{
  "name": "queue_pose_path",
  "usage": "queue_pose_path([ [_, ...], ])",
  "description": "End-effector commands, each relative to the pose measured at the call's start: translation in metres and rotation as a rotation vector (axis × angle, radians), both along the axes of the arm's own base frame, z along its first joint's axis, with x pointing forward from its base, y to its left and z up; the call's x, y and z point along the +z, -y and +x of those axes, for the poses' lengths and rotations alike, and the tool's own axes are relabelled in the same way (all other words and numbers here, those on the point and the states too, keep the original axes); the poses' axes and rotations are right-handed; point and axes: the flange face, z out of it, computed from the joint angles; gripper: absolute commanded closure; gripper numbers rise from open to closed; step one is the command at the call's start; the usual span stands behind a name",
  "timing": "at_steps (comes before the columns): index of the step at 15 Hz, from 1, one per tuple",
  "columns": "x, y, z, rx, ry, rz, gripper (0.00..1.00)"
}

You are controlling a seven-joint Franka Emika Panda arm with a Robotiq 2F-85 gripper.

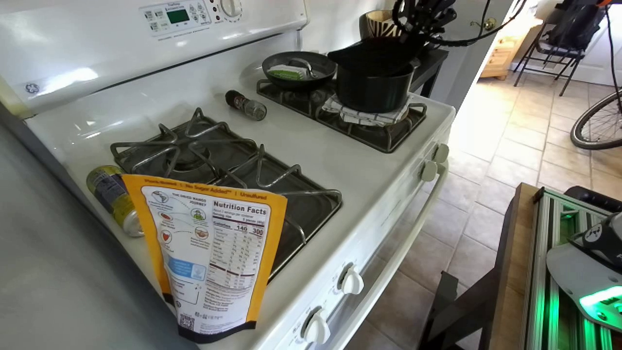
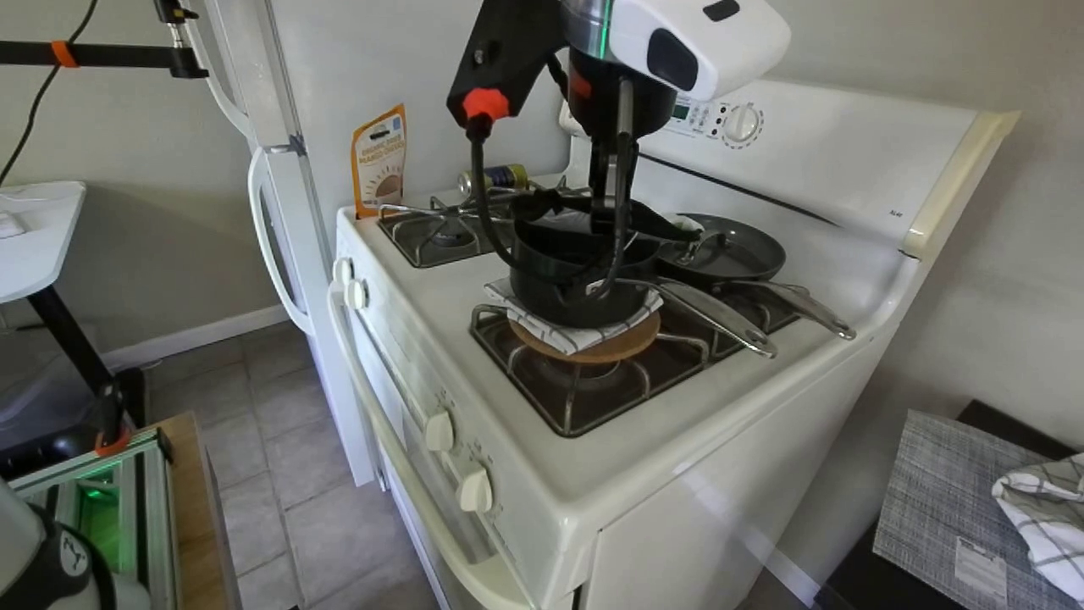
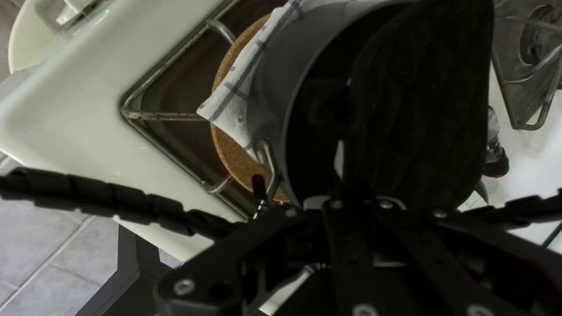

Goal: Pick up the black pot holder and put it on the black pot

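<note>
Above the black pot (image 1: pixel 373 91): pinching black pot holder (image 3: pixel 421 101) in gripper (image 3: pixel 354 195), off-centre; likely placing step; next, centre, lower, let go.

- Exterior view: high, near the orange pouch (image 1: pixel 209 257), facing along the stove (image 1: pixel 311 141).
- Exterior view: high, facing the refrigerator (image 2: pixel 330 110) across the stove.
- Wrist view: close, downward; all share the black pot (image 3: pixel 274 83).

Pot holder (image 3: pixel 421 103) looks matt; pot (image 1: pixel 373 92) smooth; stove (image 1: pixel 301 141) glossy.
</note>
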Motion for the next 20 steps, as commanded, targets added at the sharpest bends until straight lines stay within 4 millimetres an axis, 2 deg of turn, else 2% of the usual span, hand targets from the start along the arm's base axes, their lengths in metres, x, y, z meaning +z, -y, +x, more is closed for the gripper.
queue_pose_path([
  [1,0.000,0.000,0.005,-0.015,-0.042,-0.048,0.73],
  [2,-0.001,-0.001,0.006,-0.008,-0.054,-0.055,0.72],
  [7,-0.005,-0.013,0.008,0.056,-0.087,-0.073,0.34],
  [11,0.003,-0.023,-0.002,0.149,-0.143,-0.071,0.02],
  [14,0.020,-0.013,-0.018,0.144,-0.227,-0.166,0.00],
  [16,0.046,-0.007,-0.033,0.167,-0.209,-0.232,0.00],
  [18,0.075,-0.001,-0.045,0.205,-0.120,-0.299,0.00],
  [19,0.051,-0.003,-0.026,0.179,-0.172,-0.241,0.01],
  [20,0.062,-0.003,-0.030,0.179,-0.150,-0.251,0.01],
])
